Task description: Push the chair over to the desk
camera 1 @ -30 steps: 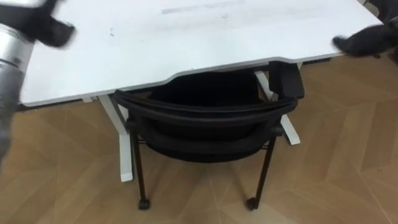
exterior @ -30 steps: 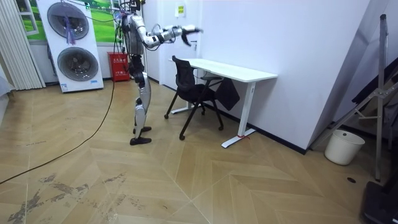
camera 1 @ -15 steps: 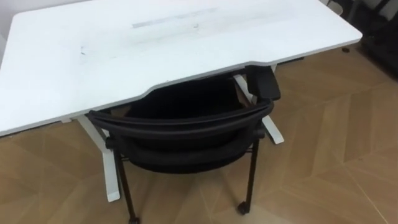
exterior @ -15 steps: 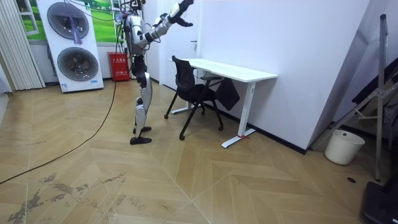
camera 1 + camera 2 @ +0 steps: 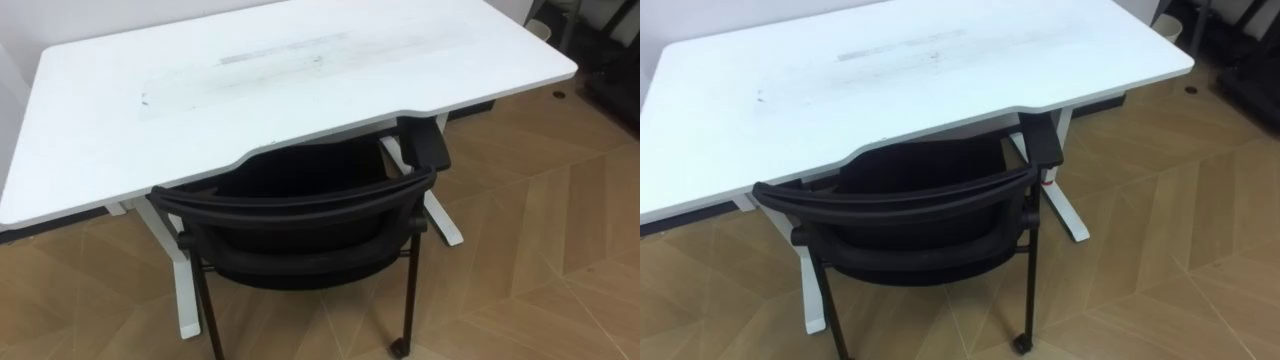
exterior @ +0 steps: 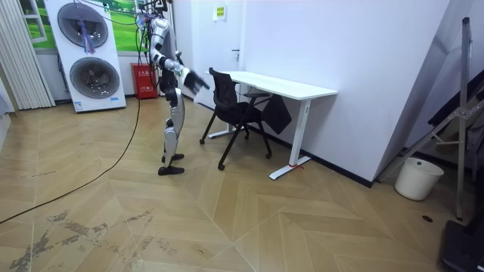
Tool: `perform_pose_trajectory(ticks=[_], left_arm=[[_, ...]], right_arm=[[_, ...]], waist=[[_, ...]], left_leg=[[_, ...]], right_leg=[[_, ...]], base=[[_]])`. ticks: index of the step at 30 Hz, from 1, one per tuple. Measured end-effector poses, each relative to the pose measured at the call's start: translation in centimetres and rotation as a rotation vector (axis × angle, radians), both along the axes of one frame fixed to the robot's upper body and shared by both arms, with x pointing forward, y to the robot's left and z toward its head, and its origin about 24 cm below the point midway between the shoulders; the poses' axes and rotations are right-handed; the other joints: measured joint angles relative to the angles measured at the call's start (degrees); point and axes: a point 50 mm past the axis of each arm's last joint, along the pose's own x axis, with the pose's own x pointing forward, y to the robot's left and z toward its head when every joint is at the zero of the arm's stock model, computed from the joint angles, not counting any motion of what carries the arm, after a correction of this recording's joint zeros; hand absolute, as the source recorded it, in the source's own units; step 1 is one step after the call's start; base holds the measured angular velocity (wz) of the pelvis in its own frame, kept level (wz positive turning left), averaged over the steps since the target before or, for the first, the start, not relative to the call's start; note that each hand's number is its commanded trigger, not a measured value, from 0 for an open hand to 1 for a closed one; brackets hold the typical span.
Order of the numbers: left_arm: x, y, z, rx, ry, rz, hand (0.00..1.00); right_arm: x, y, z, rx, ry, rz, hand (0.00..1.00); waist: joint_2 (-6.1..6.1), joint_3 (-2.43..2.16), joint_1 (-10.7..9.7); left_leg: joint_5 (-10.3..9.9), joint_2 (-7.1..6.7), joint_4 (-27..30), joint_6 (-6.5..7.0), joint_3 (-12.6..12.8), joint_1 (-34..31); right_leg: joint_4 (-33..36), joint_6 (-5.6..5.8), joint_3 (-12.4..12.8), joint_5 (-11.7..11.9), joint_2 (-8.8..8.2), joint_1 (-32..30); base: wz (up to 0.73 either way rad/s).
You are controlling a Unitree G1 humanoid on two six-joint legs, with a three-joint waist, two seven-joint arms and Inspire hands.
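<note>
A black chair on castors stands with its seat tucked under the white desk, its curved backrest towards me and one armrest pad raised at the right. In the room view I stand just behind the chair, on the room view's left of it. My arms are lowered in front of me, and my right hand is a little short of the backrest, not touching it. My left hand lies behind it from that side.
White desk legs flank the chair. A dark cloth hangs under the desk. Two stacked washing machines and a red box stand behind me. A white bucket stands far right.
My arms have come down from above the desk to about waist height behind the chair. The eye view has shifted a little. The chair has stayed put.
</note>
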Motion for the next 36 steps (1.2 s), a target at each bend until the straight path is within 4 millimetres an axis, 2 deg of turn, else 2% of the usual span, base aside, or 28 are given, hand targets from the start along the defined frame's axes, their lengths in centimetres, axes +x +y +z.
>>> perform_pose_trajectory(ticks=[1,2,4,6,7,10,12,13,14,16,19,23,28,31,32,33,34,35,36], left_arm=[[-0.8,-0.9,-2.1,-0.102,0.049,0.008,0.00],[-1.2,-1.4,-3.2,-0.149,0.073,0.010,0.00],[-3.1,-3.4,-6.9,-0.343,0.197,0.012,0.00],[-4.9,-4.8,-8.8,-0.457,0.268,0.022,0.00],[-5.9,-5.5,-9.8,-0.526,0.306,0.036,0.00],[-7.7,-6.6,-11.1,-0.656,0.373,0.033,0.00],[-8.1,-7.1,-11.7,-0.718,0.394,0.027,0.00],[-8.4,-7.5,-12.1,-0.757,0.417,0.026,0.00],[-8.4,-7.8,-12.4,-0.778,0.426,0.020,0.00],[-8.3,-9.0,-13.2,-0.864,0.464,-0.018,0.00],[-8.8,-10.7,-14.1,-0.963,0.515,-0.041,0.00],[-8.3,-12.0,-14.7,-1.047,0.581,-0.099,0.00],[-5.6,-13.3,-15.1,-1.120,0.583,-0.209,0.00],[-4.9,-13.4,-15.0,-1.105,0.616,-0.264,0.00],[-4.8,-13.4,-15.0,-1.102,0.623,-0.273,0.22],[-4.6,-13.4,-15.0,-1.096,0.635,-0.286,0.31],[-4.5,-13.4,-15.0,-1.093,0.640,-0.293,0.31],[-4.5,-13.4,-15.0,-1.093,0.640,-0.293,0.08],[-4.5,-13.4,-15.0,-1.093,0.641,-0.294,0.00]], right_arm=[[-0.7,0.8,-2.0,0.101,0.010,-0.016,0.00],[-1.1,1.2,-2.9,0.149,0.011,-0.023,0.00],[-2.6,3.1,-6.7,0.360,0.037,-0.044,0.00],[-4.2,4.5,-9.0,0.495,0.055,-0.081,0.00],[-4.9,5.2,-10.2,0.561,0.066,-0.102,0.00],[-6.4,6.9,-12.2,0.679,0.117,-0.081,0.00],[-6.7,7.8,-13.0,0.732,0.151,-0.026,0.00],[-7.1,8.5,-13.6,0.779,0.173,-0.001,0.00],[-7.3,8.9,-14.0,0.804,0.188,0.011,0.00],[-8.0,10.7,-15.3,0.910,0.255,0.056,0.00],[-8.3,12.5,-16.3,1.017,0.316,0.119,0.00],[-8.0,13.9,-16.8,1.088,0.385,0.229,0.00],[-6.8,15.3,-17.3,1.162,0.417,0.353,0.00],[-6.6,15.5,-17.4,1.179,0.430,0.387,0.00],[-6.6,15.6,-17.4,1.180,0.434,0.391,0.00],[-6.6,15.6,-17.4,1.184,0.434,0.397,0.00],[-6.7,15.7,-17.4,1.190,0.435,0.397,0.00],[-6.8,15.7,-17.4,1.196,0.437,0.393,0.00],[-6.8,15.8,-17.4,1.211,0.425,0.379,0.00]], waist=[[-0.02,0.00,0.0],[0.00,-0.01,0.1],[-0.08,-0.01,-0.2],[0.01,0.03,-0.5],[-0.28,-0.16,-0.6],[-0.18,-0.06,-1.4],[0.01,0.05,-1.4],[-0.31,-0.10,-1.5],[-0.22,-0.04,-1.6],[-0.51,-0.07,-1.6],[-0.90,-0.10,-1.7],[-1.21,-0.02,-1.5],[-1.37,0.06,-1.3],[-1.52,-0.01,-1.8],[-1.55,-0.02,-1.8],[-1.59,-0.02,-1.8],[-1.65,-0.03,-2.0],[-1.65,-0.03,-2.1],[-1.54,0.06,-2.2]], left_leg=[[0.0,-0.02,0.0,0.00,0.0,0.0],[0.0,-0.02,-0.1,-0.01,0.0,0.0],[-0.1,-0.02,-0.1,-0.12,0.0,0.0],[-0.2,-0.02,-0.2,-0.18,0.0,0.1],[-0.3,-0.03,-0.3,-0.18,0.0,0.1],[-0.3,-0.07,-0.4,-0.18,-0.1,0.1],[-0.3,-0.07,-0.4,-0.20,0.1,0.1],[-0.3,-0.11,-0.4,-0.20,0.1,0.1],[-0.3,-0.11,-0.3,-0.20,0.1,0.1],[-0.3,-0.11,-0.3,-0.24,0.1,0.1],[-0.4,-0.14,-0.5,-0.27,0.3,0.0],[-0.6,-0.18,-0.5,-0.26,0.3,-0.1],[-0.7,-0.18,-0.6,-0.29,0.3,-0.1],[-0.7,-0.23,-0.8,-0.29,0.4,-0.1],[-0.7,-0.24,-0.8,-0.29,0.4,-0.1],[-0.7,-0.25,-0.9,-0.29,0.4,-0.2],[-0.7,-0.25,-1.0,-0.33,0.4,-0.2],[-0.7,-0.25,-1.0,-0.36,0.4,-0.2],[-0.7,-0.24,-1.0,-0.38,0.4,-0.2]], right_leg=[[0.0,0.00,0.0,0.0,-0.01,0.0],[0.0,0.00,0.0,0.0,-0.02,0.0],[-0.1,-0.03,-0.1,-0.1,-0.04,0.0],[-0.1,-0.09,-0.1,-0.1,-0.04,0.0],[-0.1,-0.09,-0.2,-0.1,-0.05,0.0],[-0.1,-0.08,-0.3,-0.1,-0.09,0.0],[-0.1,-0.11,-0.3,-0.3,-0.13,-0.1],[0.0,-0.08,-0.3,-0.4,-0.17,-0.1],[0.1,-0.08,-0.3,-0.5,-0.18,-0.1],[0.1,-0.07,-0.2,-0.6,-0.16,-0.2],[0.1,-0.06,0.1,-0.6,-0.16,-0.5],[0.0,-0.03,0.0,-0.7,-0.19,-0.5],[-0.2,-0.04,0.0,-0.8,-0.17,-0.6],[-0.2,-0.02,0.0,-0.9,-0.20,-0.7],[-0.2,-0.02,0.0,-0.9,-0.21,-0.7],[-0.2,-0.01,0.0,-0.9,-0.21,-0.8],[-0.2,-0.02,0.0,-1.0,-0.20,-0.8],[-0.2,-0.03,-0.1,-1.0,-0.20,-0.9],[-0.2,-0.04,0.0,-1.0,-0.18,-0.9]], base=[[0.00],[0.00],[0.00],[0.00],[0.00],[0.00],[-0.02],[0.00],[0.00],[0.00],[-0.04],[0.00],[0.00],[0.00],[0.00],[0.00],[0.00],[0.00],[0.00]])
